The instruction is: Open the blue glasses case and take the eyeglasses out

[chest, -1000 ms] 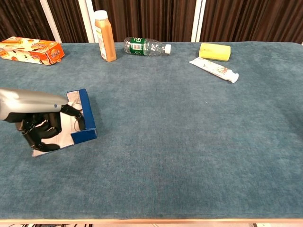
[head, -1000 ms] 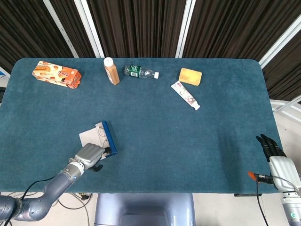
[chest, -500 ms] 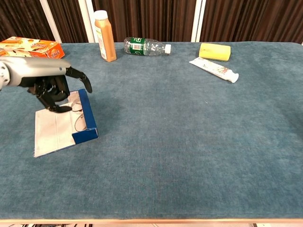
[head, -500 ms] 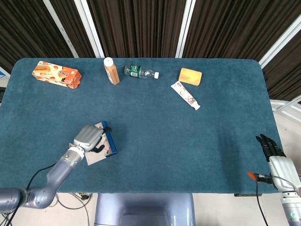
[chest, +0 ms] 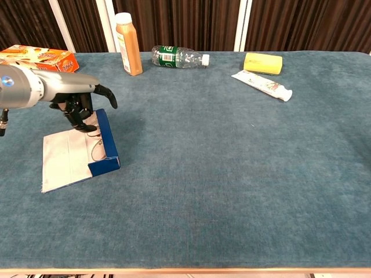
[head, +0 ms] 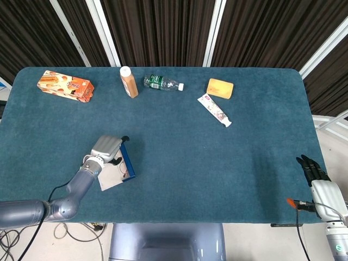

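Observation:
The blue glasses case (chest: 108, 144) lies open at the table's near left, its pale inside (chest: 65, 160) facing up and its blue wall standing on the right side; the head view shows the case (head: 126, 161) too. Thin-framed eyeglasses (chest: 96, 148) lie inside against that wall. My left hand (chest: 78, 104) hangs over the far end of the case, fingers curled down to its far edge and thumb stuck out to the right; in the head view the left hand (head: 107, 147) covers that end. What its fingertips touch is hidden. My right hand (head: 314, 169) hangs off the table's right edge, holding nothing.
Along the far edge stand a snack box (chest: 36, 61), an orange juice bottle (chest: 128, 44), a lying water bottle (chest: 177, 57), a yellow sponge (chest: 263, 63) and a tube (chest: 262, 84).
My left hand has moved from the near end of the case, across it, to its far end. The case's pale inside is uncovered now. The right hand has not moved.

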